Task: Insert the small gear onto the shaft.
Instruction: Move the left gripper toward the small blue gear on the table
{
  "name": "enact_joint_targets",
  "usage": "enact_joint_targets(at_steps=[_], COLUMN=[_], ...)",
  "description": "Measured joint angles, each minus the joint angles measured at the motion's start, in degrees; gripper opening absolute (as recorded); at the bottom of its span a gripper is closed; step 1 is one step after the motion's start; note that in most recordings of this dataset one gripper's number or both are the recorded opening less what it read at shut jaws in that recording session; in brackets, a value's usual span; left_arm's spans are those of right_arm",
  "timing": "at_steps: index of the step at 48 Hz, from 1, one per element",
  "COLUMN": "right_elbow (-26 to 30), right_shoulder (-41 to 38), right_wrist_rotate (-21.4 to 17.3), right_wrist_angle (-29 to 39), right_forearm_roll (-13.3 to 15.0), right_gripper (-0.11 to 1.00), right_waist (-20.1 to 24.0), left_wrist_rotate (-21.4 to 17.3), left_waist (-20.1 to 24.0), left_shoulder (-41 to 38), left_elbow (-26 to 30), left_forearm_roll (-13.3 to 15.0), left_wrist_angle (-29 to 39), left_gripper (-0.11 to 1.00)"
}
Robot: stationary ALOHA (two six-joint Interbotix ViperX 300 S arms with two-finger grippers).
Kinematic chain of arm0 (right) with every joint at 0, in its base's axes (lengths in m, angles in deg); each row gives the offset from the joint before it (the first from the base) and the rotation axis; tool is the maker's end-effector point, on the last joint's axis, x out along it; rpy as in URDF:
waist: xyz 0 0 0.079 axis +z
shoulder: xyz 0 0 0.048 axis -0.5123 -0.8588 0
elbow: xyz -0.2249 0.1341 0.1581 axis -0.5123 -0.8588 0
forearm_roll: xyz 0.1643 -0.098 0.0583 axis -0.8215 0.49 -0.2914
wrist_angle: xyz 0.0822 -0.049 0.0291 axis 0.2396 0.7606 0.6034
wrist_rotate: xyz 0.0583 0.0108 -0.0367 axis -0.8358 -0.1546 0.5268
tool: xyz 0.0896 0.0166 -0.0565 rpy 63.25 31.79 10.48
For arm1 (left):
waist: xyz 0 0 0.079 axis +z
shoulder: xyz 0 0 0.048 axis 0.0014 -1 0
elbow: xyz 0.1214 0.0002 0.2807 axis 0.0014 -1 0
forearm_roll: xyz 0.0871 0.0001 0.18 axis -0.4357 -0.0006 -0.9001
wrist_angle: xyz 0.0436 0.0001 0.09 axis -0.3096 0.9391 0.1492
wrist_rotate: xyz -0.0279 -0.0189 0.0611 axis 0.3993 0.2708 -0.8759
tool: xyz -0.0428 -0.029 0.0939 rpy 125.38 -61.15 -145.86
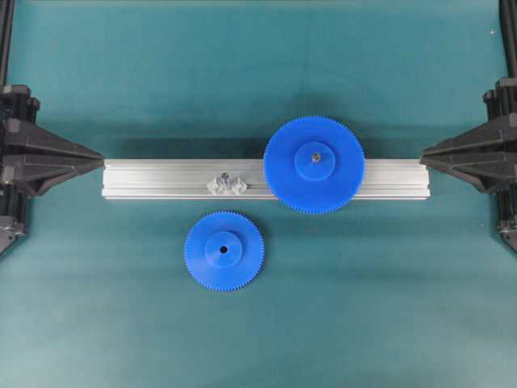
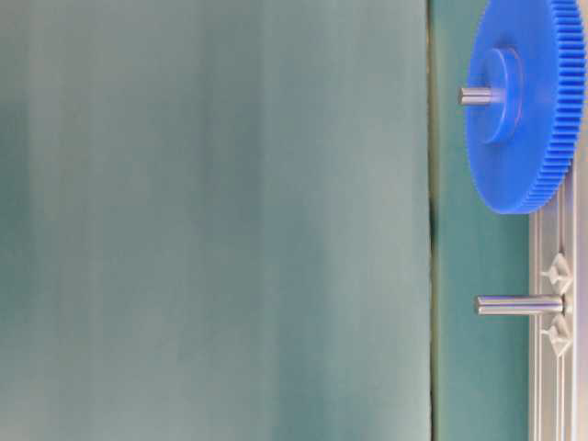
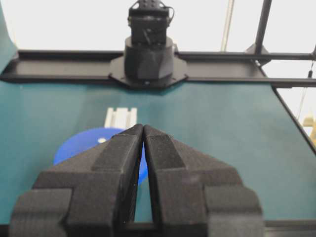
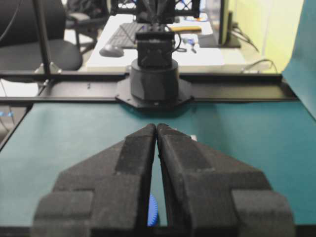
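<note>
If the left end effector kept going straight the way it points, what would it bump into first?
Probably the end of the aluminium rail: the left end effector points straight toward it. Height is unclear, so it might pass just above.

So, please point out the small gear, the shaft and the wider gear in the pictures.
small gear (image 1: 224, 250): overhead view, on its raised round hub.
shaft (image 2: 517, 305): table-level view, on the middle of the grey pin.
wider gear (image 1: 314, 164): overhead view, on its hub.

I am looking at a lab robot bench: a teal mat (image 1: 161, 81) inside a black frame (image 4: 237, 92), with an office chair (image 4: 29, 42), keyboard (image 4: 123, 32) and mouse (image 4: 112, 50) on the white desk (image 4: 197, 57) behind.
</note>
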Motion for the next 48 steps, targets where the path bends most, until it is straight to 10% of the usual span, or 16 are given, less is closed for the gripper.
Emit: enact_joint_targets(at_steps=[5,17,48], right_elbow=[-0.88,-1.58,0.44], right_shoulder=[0.0,1.76,-1.05], right_wrist_rotate=[0.0,-2.37,-6.59], right_wrist_angle=[0.09,5.71,24.35], right_forearm_roll=[-0.62,-1.85,-1.93], right_gripper=[0.28,0.1,0.09], right_waist=[-0.09,-0.44,-1.23], left_wrist_rotate=[0.44,0.44,5.98], left_waist=[-0.7,-0.97,-1.05], left_shoulder=[-0.35,-0.7,-6.42], left_elbow=[-0.7,-0.7,1.85], left_forearm_roll=[-0.35,-0.7,-0.7], left_wrist_angle=[0.0,1.49,10.46], left_gripper=[0.18,0.02,0.02])
